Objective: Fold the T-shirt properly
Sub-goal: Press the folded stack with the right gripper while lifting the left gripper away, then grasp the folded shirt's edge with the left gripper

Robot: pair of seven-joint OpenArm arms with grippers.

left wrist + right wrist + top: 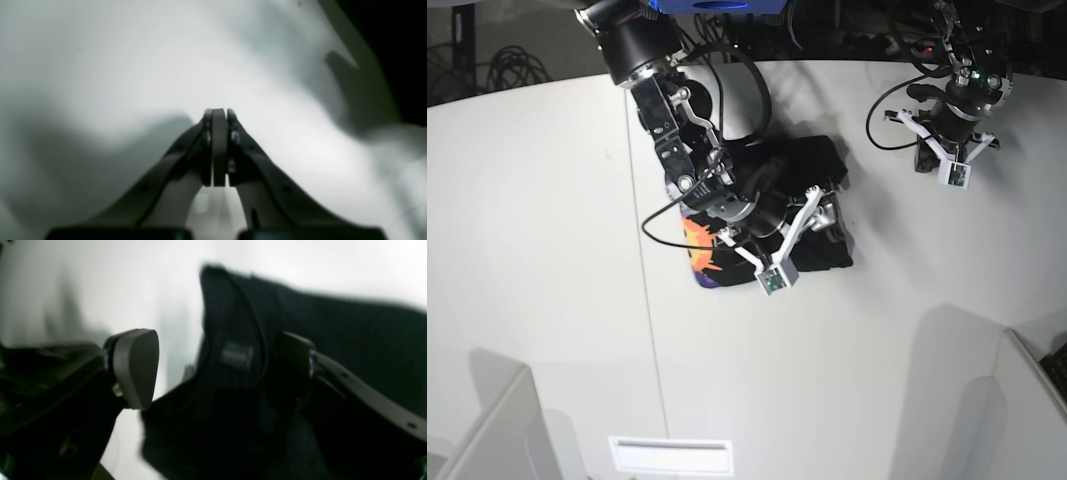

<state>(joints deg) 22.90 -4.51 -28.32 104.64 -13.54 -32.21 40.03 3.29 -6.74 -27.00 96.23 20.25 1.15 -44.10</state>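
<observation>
The black T-shirt (802, 165) lies bunched in a rough fold on the white table (547, 250), its orange and purple print (701, 252) showing at the left edge. My right gripper (827, 215) hovers over the shirt's right part. In the right wrist view its fingers (135, 368) stand wide apart, the gripper (213, 366) open and holding nothing, with the T-shirt (350, 340) and its neck label (237, 355) beneath. My left gripper (925, 155) sits at the far right of the table, away from the shirt. In the left wrist view it (219, 115) is shut over bare table.
Grey partition panels stand at the near left (497, 430) and near right (1027, 410) corners. A white slotted plate (670, 455) lies at the front edge. Cables (887, 110) trail from the left arm, and a seam (645, 300) runs down the table.
</observation>
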